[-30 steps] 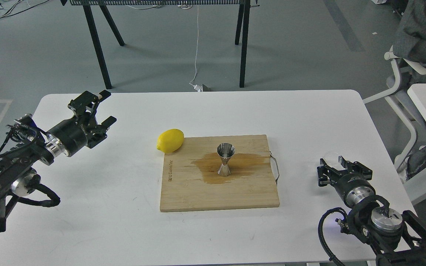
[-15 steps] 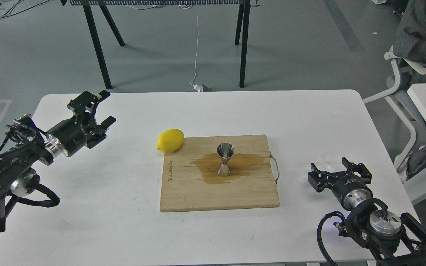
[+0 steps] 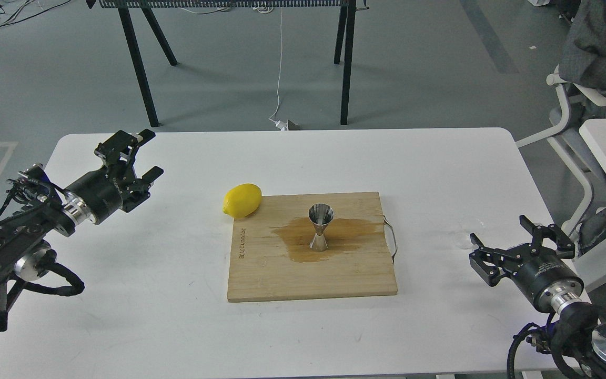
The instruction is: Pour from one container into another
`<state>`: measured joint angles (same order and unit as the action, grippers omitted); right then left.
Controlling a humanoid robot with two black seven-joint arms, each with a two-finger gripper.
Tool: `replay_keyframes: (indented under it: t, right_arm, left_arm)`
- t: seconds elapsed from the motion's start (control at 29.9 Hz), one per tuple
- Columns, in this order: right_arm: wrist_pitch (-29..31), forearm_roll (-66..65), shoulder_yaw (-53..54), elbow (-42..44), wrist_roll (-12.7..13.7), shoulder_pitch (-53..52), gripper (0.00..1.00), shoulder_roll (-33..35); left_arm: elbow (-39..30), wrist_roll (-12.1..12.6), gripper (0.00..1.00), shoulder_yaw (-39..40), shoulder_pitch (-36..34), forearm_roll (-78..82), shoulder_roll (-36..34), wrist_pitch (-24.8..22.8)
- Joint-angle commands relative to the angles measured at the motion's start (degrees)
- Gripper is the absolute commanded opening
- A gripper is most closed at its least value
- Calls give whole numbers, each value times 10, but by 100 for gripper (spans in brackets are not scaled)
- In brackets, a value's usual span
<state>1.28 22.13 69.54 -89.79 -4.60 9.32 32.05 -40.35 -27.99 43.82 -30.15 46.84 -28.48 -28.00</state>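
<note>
- clear cup [image 3: 467,233] upright on white table [image 3: 177,316], just beyond right gripper [image 3: 518,243], fingers spread, grasping nothing
- steel jigger [image 3: 320,227] upright on cutting board [image 3: 282,279], in brown spill [image 3: 345,234]
- left gripper [image 3: 142,152] spread apart, empty

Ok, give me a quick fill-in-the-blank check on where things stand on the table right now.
1. The steel jigger stands upright on the ____ board.
2. The lemon lies at the board's far-____ corner.
3. The clear cup sits on the white table, just beyond the ____ tool, which is open and empty.
4. A ____ wet stain surrounds the jigger's foot.

Missing words: wooden; left; right; brown
</note>
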Motion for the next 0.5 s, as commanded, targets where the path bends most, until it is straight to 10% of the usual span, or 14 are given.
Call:
replay_keyframes:
  t: [0.0,0.23,0.47]
  right_arm:
    - [101,-73,7,11,6,-16,98,11]
    - [256,-113,-3,146,59,-159,99,6]
    - [267,-114,-46,276,55,-257,99,-10]
  left_arm:
    - [0,0,98,0,0,0,2,0]
    - [7,0,98,1,0,-25,3,0]
    - [12,0,98,1,-2,-70,-4,0]
